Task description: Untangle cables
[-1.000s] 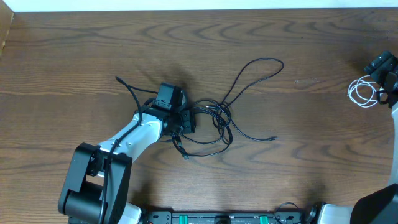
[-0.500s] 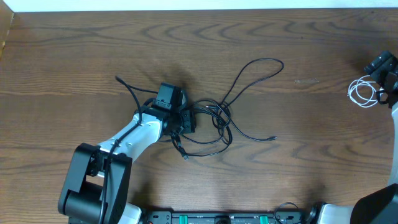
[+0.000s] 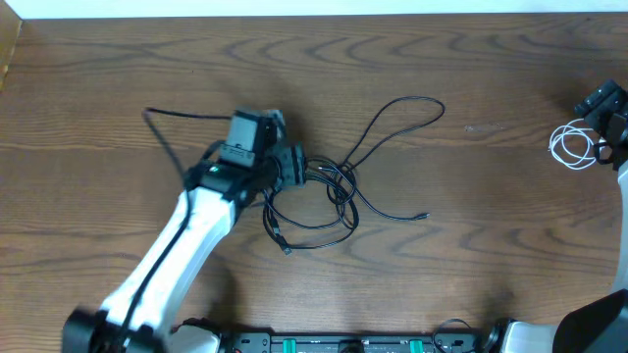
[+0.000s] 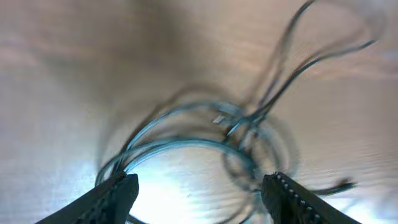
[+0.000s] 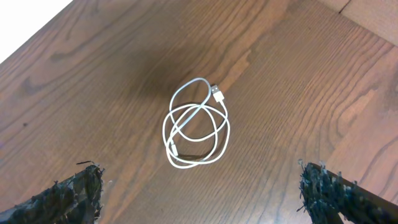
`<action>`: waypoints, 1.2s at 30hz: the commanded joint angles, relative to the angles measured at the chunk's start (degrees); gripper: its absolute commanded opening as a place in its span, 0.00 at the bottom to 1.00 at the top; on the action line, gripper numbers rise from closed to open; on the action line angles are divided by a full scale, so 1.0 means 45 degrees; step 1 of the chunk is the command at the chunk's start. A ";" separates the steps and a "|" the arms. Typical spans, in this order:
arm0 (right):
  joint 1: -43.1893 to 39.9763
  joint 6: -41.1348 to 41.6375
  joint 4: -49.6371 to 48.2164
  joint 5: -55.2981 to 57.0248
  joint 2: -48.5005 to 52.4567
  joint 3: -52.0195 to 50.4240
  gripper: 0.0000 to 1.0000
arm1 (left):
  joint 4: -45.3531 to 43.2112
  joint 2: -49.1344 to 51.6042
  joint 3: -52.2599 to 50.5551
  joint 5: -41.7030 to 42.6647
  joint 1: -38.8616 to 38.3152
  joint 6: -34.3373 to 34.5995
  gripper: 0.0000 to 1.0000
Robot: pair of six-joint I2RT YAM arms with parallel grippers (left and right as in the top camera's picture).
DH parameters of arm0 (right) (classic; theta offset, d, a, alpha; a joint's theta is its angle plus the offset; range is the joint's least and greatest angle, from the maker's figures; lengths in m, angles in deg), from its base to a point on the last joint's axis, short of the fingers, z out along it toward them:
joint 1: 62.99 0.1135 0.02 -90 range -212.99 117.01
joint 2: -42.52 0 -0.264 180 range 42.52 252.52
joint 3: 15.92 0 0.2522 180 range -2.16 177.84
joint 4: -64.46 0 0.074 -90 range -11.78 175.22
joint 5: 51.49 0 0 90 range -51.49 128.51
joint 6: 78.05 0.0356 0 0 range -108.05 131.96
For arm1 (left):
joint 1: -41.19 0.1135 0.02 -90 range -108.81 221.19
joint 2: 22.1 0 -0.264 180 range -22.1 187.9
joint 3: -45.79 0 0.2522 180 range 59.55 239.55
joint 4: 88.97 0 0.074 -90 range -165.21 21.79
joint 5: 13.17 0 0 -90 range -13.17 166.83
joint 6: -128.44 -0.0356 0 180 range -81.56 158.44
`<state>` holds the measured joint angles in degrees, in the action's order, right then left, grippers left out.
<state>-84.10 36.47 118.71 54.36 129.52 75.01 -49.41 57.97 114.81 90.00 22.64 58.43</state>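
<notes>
On the wood-grain bench [image 3: 491, 245], the tangled black cables [image 3: 334, 186] have slid slightly left as the left arm [image 3: 186, 235] rose.
The left end effector [image 4: 202, 190] gapes over thin loops, grip unclear; the right end effector [image 5: 202, 180] is wide open and empty above the coiled white cable [image 5: 196, 127].

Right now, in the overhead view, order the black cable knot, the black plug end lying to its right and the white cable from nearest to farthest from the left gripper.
From the left gripper:
1. black cable knot, just beside its fingertips, centre of the table.
2. black plug end, farther right, lying loose.
3. white cable, far right, coiled on its own.
</notes>
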 commanded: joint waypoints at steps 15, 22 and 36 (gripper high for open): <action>-0.0053 -0.0078 0.0019 0.0019 0.0073 -0.0029 0.99 | 0.1598 0.0248 -0.0243 -0.0141 -0.1763 0.0384 0.70; -0.0053 -0.0078 0.0019 0.0019 0.0073 -0.0029 0.99 | 0.1341 0.1554 -0.0243 -0.0146 -0.2380 0.0384 0.70; -0.0053 -0.0083 0.0019 0.0019 0.0073 -0.0029 0.99 | 0.1059 0.3215 -0.0253 -0.0180 -0.2608 0.0389 0.70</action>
<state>-84.10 36.47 118.74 54.36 129.52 75.01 -44.62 71.04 114.31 89.98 11.69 59.65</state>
